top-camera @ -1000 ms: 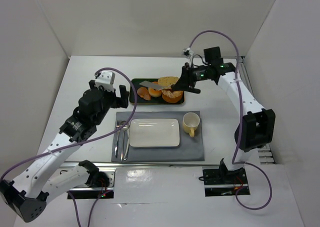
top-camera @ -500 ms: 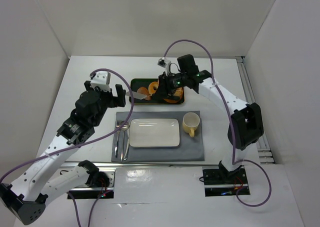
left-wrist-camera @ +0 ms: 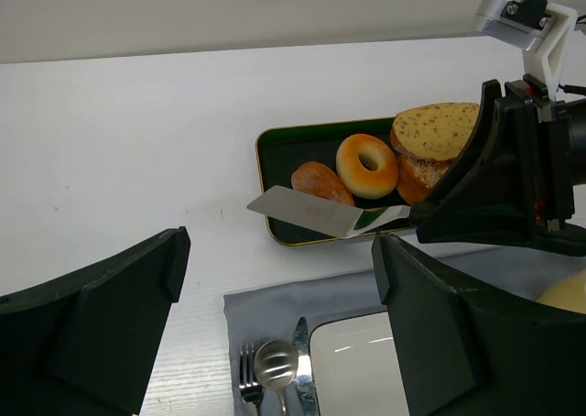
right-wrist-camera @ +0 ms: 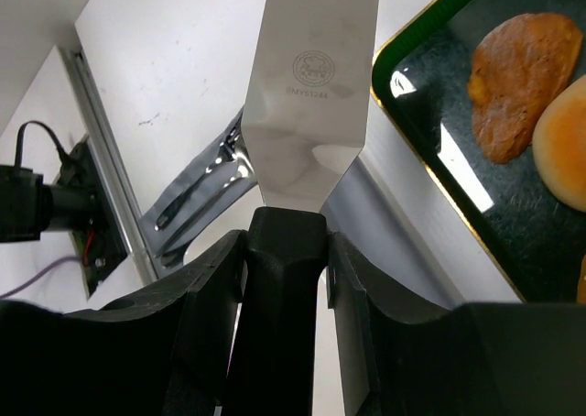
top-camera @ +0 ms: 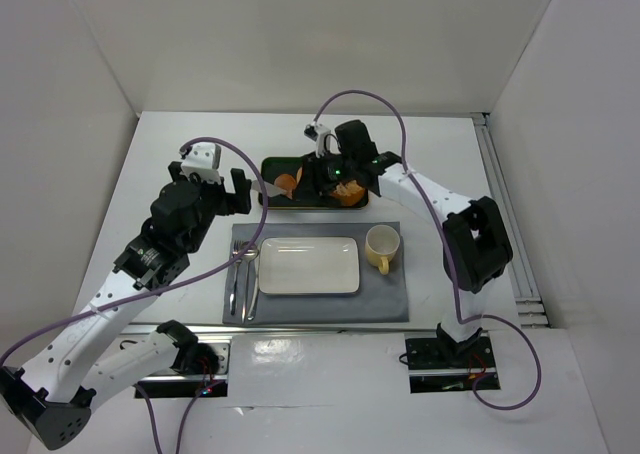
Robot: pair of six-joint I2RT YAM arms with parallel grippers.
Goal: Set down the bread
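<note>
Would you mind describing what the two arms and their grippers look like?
The left arm and the right arm both have white link shells with black joints. A thin purple cable loops off each one. The left gripper and the right gripper have chunky matte-black fingers, and a small white camera housing sits at each wrist.

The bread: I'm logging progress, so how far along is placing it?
Done: the right gripper is clamped on the spatula. In hand: its blade hangs by the near-left rim of the tray, not under the bread. Left: scoop the bread, which lies in the tray beside the donut, and set it down, likely on the bare plate.
</note>
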